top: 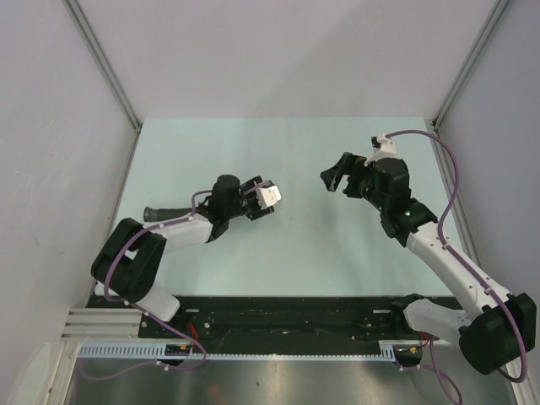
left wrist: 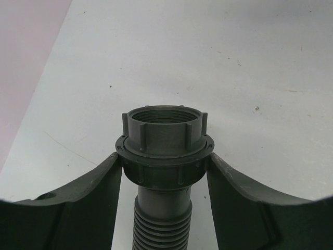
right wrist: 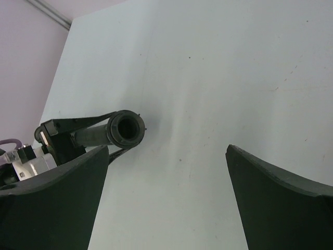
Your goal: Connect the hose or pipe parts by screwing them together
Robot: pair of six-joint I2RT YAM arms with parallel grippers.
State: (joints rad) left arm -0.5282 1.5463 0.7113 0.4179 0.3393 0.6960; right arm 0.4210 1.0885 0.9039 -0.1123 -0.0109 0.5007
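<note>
My left gripper [left wrist: 164, 162] is clamped on a short black plastic tube [left wrist: 161, 195]. Its two fingers [left wrist: 88, 198] press against opposite sides of the ribbed band just below the tube's wide collar. Under that band the tube becomes corrugated hose, which runs down out of my left wrist view. On the collared end sits a black ribbed ring nut [left wrist: 164, 130] with its open mouth pointing away from my wrist and thread showing inside its rim. I cannot tell how far it is screwed on. The pale tabletop [left wrist: 250, 62] lies behind it.

My right gripper [right wrist: 166, 151] is spread wide with nothing between its fingers. It hangs over the right half of the table, well apart from the left gripper, and faces it. In my right wrist view the tube's round open end looks straight back at me, nearer one of my fingers than the other.

From above, a black flared end [top: 156, 213] lies on the table beside my left forearm. I cannot tell whether it belongs to the same hose.
</note>
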